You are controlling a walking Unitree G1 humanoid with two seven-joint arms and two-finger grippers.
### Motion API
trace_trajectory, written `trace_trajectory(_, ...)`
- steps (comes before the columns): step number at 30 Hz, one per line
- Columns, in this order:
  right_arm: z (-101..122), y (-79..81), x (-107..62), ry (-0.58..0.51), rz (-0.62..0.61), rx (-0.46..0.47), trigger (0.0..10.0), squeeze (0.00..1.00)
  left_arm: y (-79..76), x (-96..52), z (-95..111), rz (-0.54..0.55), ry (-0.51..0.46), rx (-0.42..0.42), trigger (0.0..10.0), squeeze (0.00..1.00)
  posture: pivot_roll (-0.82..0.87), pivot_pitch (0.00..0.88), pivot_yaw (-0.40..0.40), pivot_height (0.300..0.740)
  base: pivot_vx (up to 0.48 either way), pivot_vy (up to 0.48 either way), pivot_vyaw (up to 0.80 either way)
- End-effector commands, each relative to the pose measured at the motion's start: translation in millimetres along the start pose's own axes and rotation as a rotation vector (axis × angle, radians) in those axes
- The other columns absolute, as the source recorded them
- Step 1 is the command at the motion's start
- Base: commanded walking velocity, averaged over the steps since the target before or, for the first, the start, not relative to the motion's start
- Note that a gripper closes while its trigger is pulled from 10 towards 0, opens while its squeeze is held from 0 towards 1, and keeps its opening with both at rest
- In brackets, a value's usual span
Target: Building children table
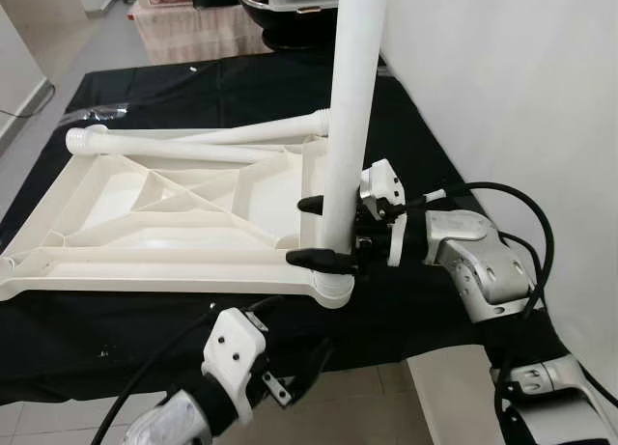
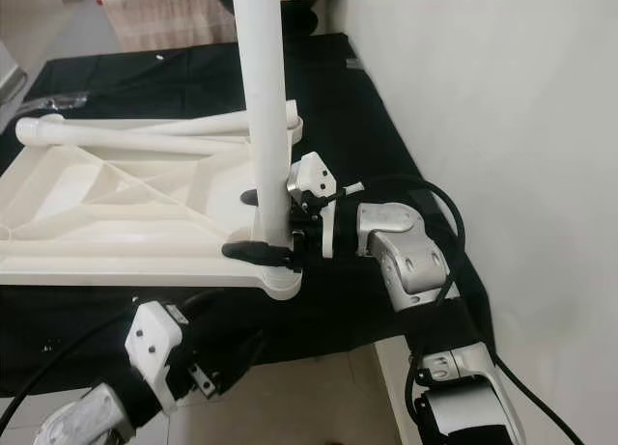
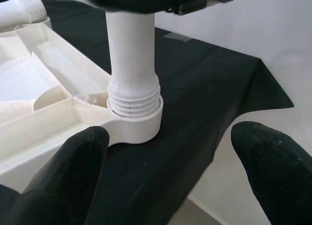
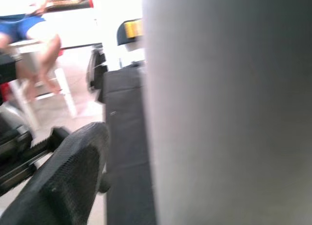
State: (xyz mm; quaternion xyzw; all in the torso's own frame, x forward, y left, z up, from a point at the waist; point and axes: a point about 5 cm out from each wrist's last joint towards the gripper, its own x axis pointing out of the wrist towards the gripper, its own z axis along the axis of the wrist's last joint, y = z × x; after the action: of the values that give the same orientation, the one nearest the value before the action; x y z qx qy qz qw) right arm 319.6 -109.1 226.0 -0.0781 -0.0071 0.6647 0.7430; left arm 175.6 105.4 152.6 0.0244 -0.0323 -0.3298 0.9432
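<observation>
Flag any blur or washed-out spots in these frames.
Right wrist view: soft throughout, the leg a grey blur, window area blown out. Left wrist view: socket sharp, fingers soft. Head views: crisp, the right gripper clear on the leg, wall bright.

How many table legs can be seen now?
3. One leg stands upright in the corner socket of the tabletop, held by the right gripper. Two legs lie along the far edge. More may be hidden.
</observation>
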Motion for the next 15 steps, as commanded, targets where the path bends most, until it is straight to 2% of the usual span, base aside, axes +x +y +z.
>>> trace_trajectory(1,0.6,3.1,7.3,0.003,0.071,0.003,1.2,0.00,-0.3,-3.1,-1.9,0.021,0.026,-0.004,10.0,0.00,0.05,0.165,-0.002,0.740,0.000,0.000,0.00)
trace_trajectory(2,0.3,3.4,7.5,0.005,0.090,0.007,0.0,0.00,0.0,-4.5,-1.8,0.035,0.029,-0.003,10.0,0.00,0.05,0.165,-0.002,0.740,0.000,0.000,0.00)
trace_trajectory(9,-5.5,0.6,5.6,0.010,0.110,0.015,0.0,0.00,0.0,-7.5,-0.1,0.068,0.037,0.008,10.0,0.00,0.05,0.168,0.001,0.740,0.000,0.000,0.00)
trace_trajectory(12,-9.9,-1.2,2.7,0.004,0.060,0.023,0.0,0.00,0.1,-8.4,0.3,0.078,0.039,0.007,10.0,0.00,0.04,0.168,0.005,0.740,0.000,0.000,0.00)
trace_trajectory(14,-20.5,1.6,-4.1,0.024,-0.062,0.023,0.0,0.00,2.6,-9.0,-2.1,0.087,0.043,0.004,10.0,0.00,0.03,0.170,0.009,0.740,0.000,0.000,0.00)
trace_trajectory(15,-20.5,1.6,-4.1,0.024,-0.062,0.023,0.0,0.00,2.6,-9.0,-2.1,0.087,0.043,0.004,10.0,0.00,0.03,0.170,0.009,0.740,0.000,0.000,0.00)
